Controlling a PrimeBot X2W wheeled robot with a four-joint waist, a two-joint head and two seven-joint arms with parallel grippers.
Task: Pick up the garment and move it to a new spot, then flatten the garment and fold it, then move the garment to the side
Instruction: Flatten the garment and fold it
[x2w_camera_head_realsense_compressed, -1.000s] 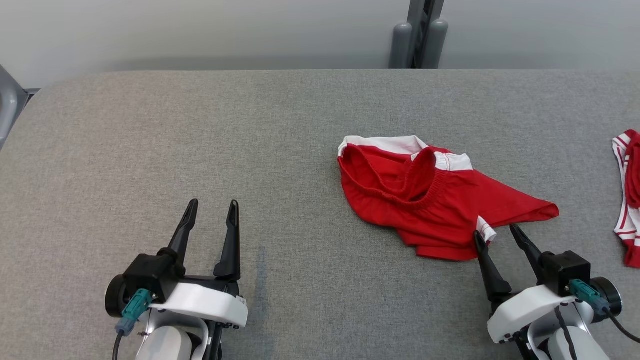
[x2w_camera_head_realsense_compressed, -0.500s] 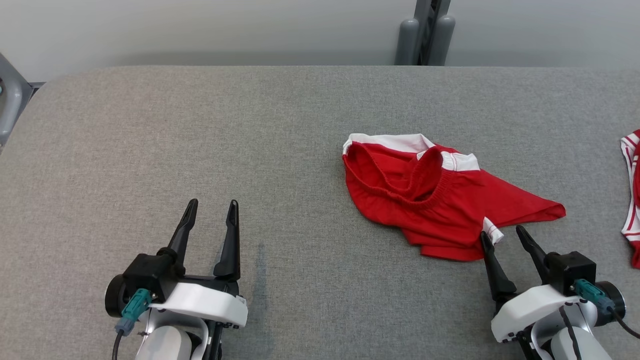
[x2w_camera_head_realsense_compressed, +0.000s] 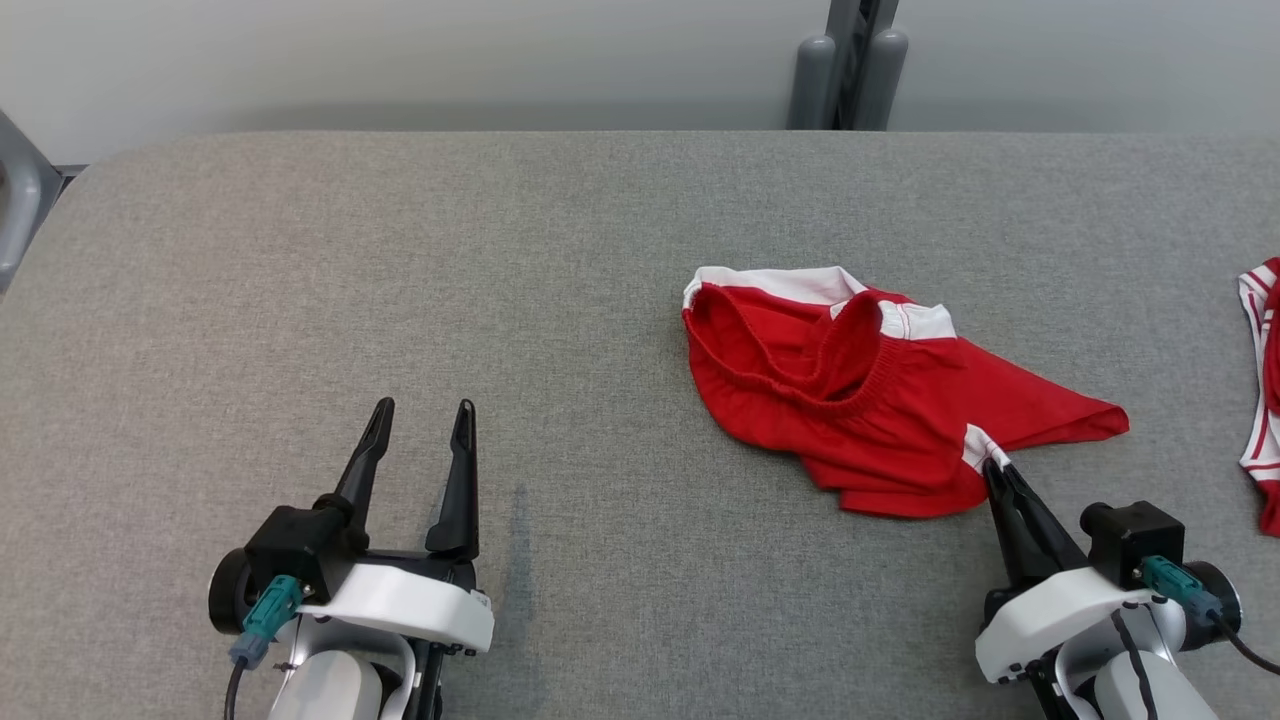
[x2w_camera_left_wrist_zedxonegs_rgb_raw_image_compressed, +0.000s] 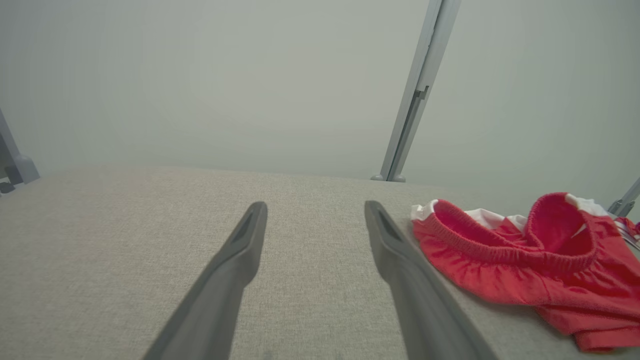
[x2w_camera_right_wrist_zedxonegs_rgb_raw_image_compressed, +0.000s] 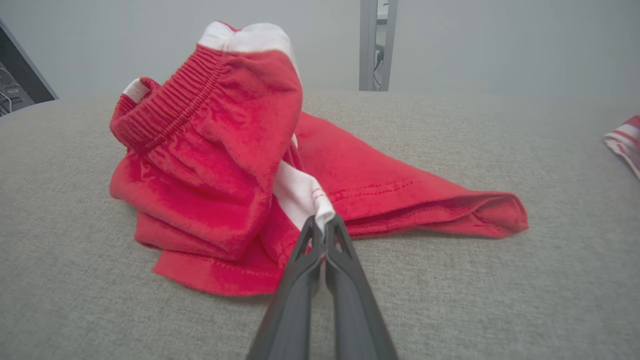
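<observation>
Red shorts (x2w_camera_head_realsense_compressed: 850, 400), crumpled at 3 o'clock on the grey padded table (x2w_camera_head_realsense_compressed: 400, 250). Right gripper (x2w_camera_head_realsense_compressed: 992, 463), fingers pressed together, pinches the white hem tab (x2w_camera_head_realsense_compressed: 975, 443) at the shorts' 5 o'clock edge, probably a hold for lifting. Left gripper (x2w_camera_head_realsense_compressed: 420, 408), fingers spread, waits empty at 7 o'clock.

Garment (x2w_camera_head_realsense_compressed: 860, 400) on the table (x2w_camera_head_realsense_compressed: 400, 250), right of centre. Right gripper (x2w_camera_head_realsense_compressed: 995, 465) touches its near edge; left gripper (x2w_camera_head_realsense_compressed: 420, 410) well apart to the left. Second garment (x2w_camera_head_realsense_compressed: 1262, 390) at the table's right edge; post (x2w_camera_head_realsense_compressed: 845, 65) behind the far edge.
</observation>
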